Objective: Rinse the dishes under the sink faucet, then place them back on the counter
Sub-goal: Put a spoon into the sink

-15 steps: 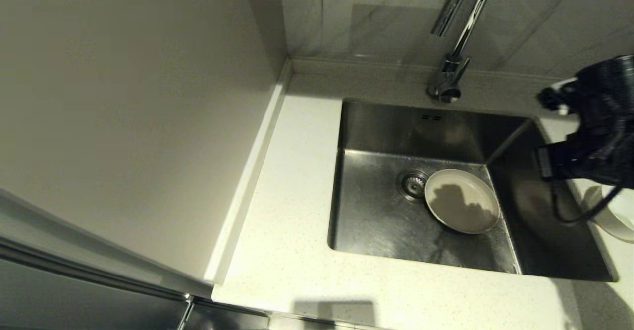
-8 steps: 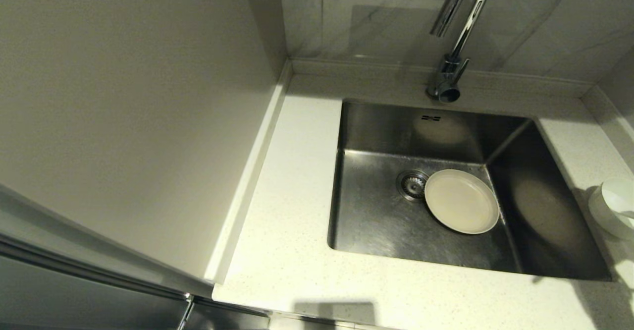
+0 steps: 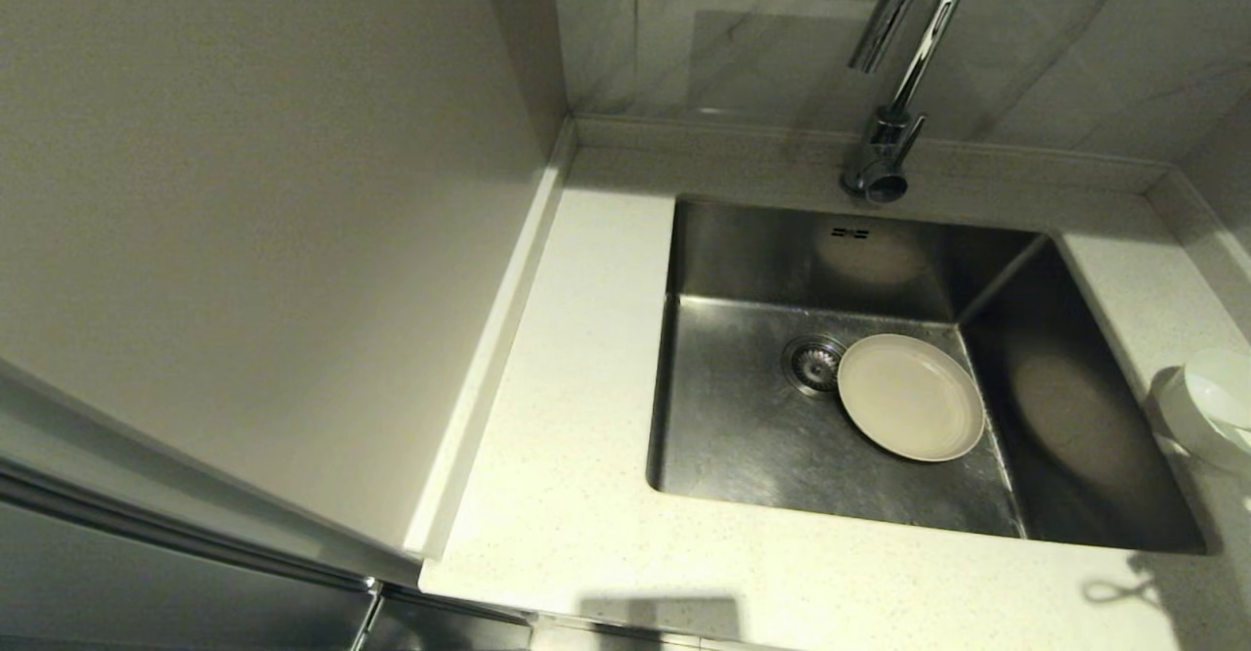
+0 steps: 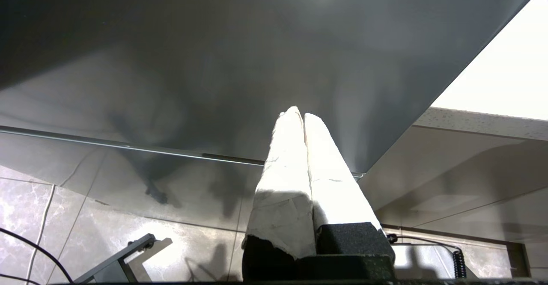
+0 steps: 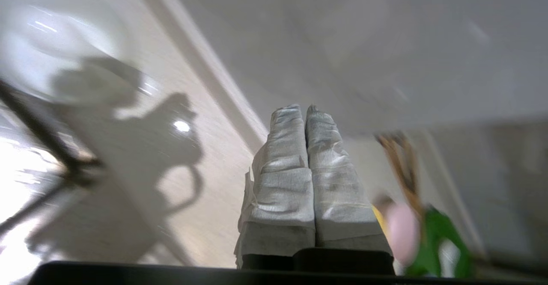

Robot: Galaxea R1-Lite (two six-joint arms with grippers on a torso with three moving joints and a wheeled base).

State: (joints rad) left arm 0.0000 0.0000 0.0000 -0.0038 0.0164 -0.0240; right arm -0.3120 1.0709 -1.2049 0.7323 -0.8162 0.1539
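Note:
A round cream plate (image 3: pixel 911 410) lies flat on the bottom of the steel sink (image 3: pixel 753 455), right beside the drain strainer (image 3: pixel 814 362). The chrome faucet (image 3: pixel 904 65) rises behind the basin, and no water shows. A white bowl (image 3: pixel 1210 409) stands on the counter (image 3: pixel 577 436) at the sink's right, partly cut off by the picture's edge. Neither arm appears in the head view. My right gripper (image 5: pixel 305 109) is shut and empty above the counter, with the bowl (image 5: pixel 55 41) off to one side. My left gripper (image 4: pixel 303 116) is shut and empty, parked low in front of a grey cabinet panel.
Walls close the counter on the left, back and right, with a raised rim (image 3: pixel 489 358) along them. The right wrist view shows blurred pink and green items (image 5: pixel 428 233) near the wall. A tiled floor (image 4: pixel 85 216) lies under the left gripper.
The right arm, which hung over the sink's right edge a second ago, has pulled back out of the head view. Its shadow has left the plate, and the bowl now shows uncovered.

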